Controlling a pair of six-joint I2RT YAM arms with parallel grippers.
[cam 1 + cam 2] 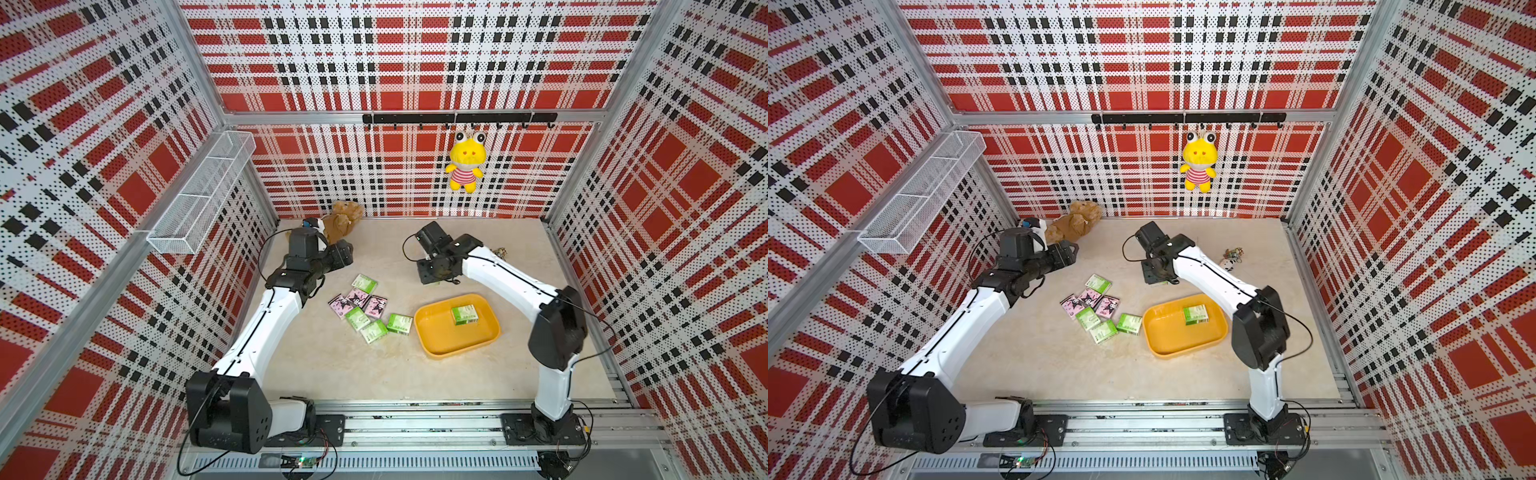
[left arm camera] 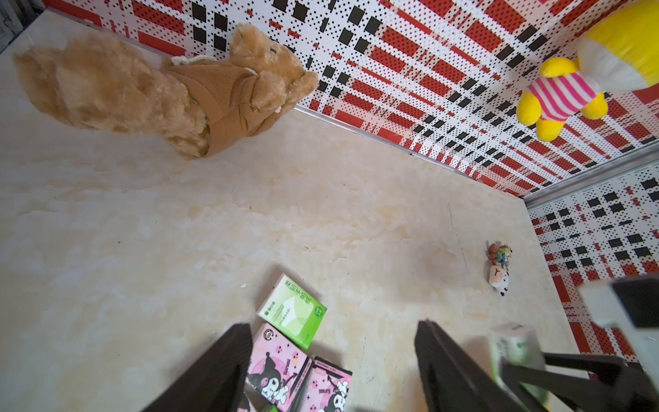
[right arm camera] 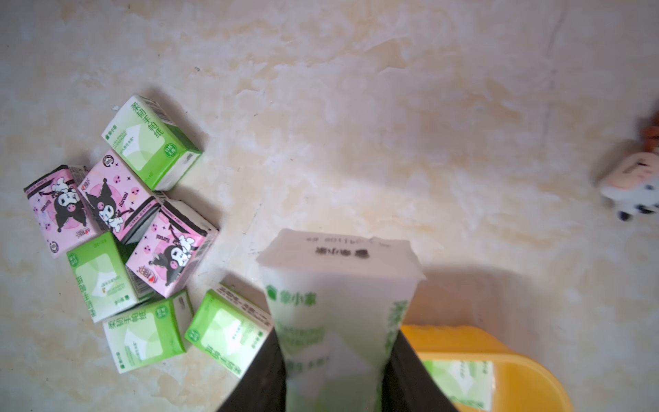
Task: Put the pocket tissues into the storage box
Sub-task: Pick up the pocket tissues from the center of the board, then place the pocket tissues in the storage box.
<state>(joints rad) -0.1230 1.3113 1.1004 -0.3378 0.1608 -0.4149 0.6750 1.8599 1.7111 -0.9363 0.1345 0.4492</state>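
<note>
Right gripper (image 3: 337, 371) is clamped on a green-and-white pack (image 3: 338, 285), black jaws pressing both long sides, and the pack appears clear of the pale marbled table (image 1: 374, 374), hanging just beyond the far left corner of the storage box (image 1: 446, 334). So the carry looks to be the step in hand: pick made, drop not yet done. One green pack (image 1: 465, 314) lies in the far right part of the box. Seven more pocket tissues (image 1: 365, 307) sit bunched on the table just left of it, three pink ones on the far side, four green. Left gripper (image 2: 333, 342) hovers over the far left of that bunch, jaws spread, holding nothing. Next, I'd say, comes a short swing nearer and right, over the low rounded rim, then a release onto bare yellow floor. The packs are blocky, film-wrapped, glossy and soft; the held one seems to pinch slightly. The box looks like smooth, hard plastic.
</note>
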